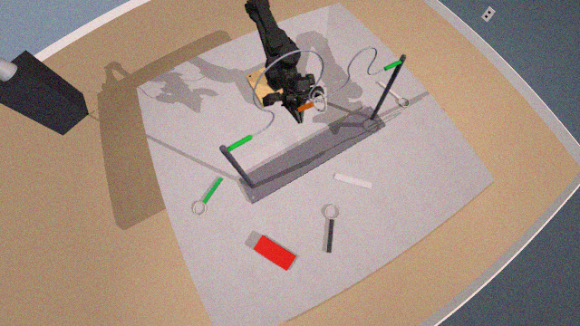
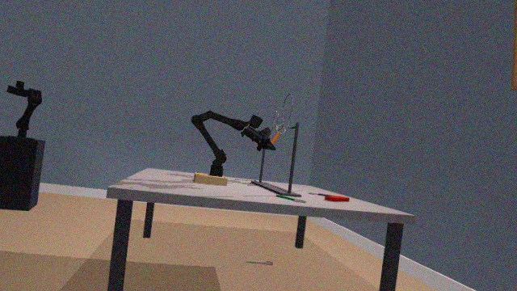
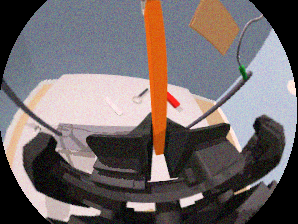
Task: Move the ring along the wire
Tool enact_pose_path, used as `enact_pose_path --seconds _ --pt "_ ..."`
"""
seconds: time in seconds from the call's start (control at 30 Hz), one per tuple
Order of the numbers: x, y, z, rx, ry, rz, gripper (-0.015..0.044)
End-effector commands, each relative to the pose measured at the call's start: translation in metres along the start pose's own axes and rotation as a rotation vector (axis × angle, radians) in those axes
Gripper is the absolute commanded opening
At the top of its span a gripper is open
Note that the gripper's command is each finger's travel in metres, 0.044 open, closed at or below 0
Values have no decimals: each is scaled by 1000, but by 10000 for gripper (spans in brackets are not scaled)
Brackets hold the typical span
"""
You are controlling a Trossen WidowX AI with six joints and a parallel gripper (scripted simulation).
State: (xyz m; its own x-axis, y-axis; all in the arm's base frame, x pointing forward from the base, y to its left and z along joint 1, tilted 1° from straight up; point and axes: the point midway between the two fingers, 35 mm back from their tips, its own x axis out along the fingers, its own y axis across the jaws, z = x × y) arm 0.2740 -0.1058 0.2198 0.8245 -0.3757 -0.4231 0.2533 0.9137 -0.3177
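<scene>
Top view, 12 o'clock at the upper edge, bearings from the claw. Claw (image 1: 299,119) (image 2: 272,148) (image 3: 153,115): fingers narrow, closed on the lower end of the orange handle (image 1: 305,107) (image 2: 275,138) (image 3: 156,65). The handle runs from the fingertips toward 1 to 2 o'clock, ending at the ring (image 1: 324,106) (image 2: 285,130), just beyond the grip; in the exterior view the ring sits higher than the claw. Ring overlaps the curly wire (image 1: 308,51) (image 2: 292,99) (image 3: 239,47) between the posts, off both green parts; whether they touch cannot be told. The wire's large loop crosses over the arm in the top view; clearance there unresolved. Near post (image 1: 237,167) (image 2: 293,158) (image 3: 220,107) at 8 o'clock, far post (image 1: 387,88) (image 2: 262,166) at 2, both apart from the claw. Open air separates the claw from the dark base plate (image 1: 313,156) (image 2: 275,188), 5 o'clock, and the table (image 1: 408,181) (image 2: 242,206). Wooden block (image 1: 255,81) (image 2: 210,179) at 10. Further out: white stick (image 1: 353,181), 4 to 5; black-handled ring (image 1: 330,235), 5 to 6; red block (image 1: 275,253) (image 2: 337,199), 6; green-handled ring (image 1: 212,190), 8, inside the table's left edge.
</scene>
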Motion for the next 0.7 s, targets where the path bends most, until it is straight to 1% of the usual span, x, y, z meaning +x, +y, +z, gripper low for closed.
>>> enact_pose_path --seconds 0.0,0.3,0.67 --pt "-3 11 1 62 5 32 -150" --pt "-7 32 4 161 17 90 -150" --pt "-11 49 8 217 24 122 -150"
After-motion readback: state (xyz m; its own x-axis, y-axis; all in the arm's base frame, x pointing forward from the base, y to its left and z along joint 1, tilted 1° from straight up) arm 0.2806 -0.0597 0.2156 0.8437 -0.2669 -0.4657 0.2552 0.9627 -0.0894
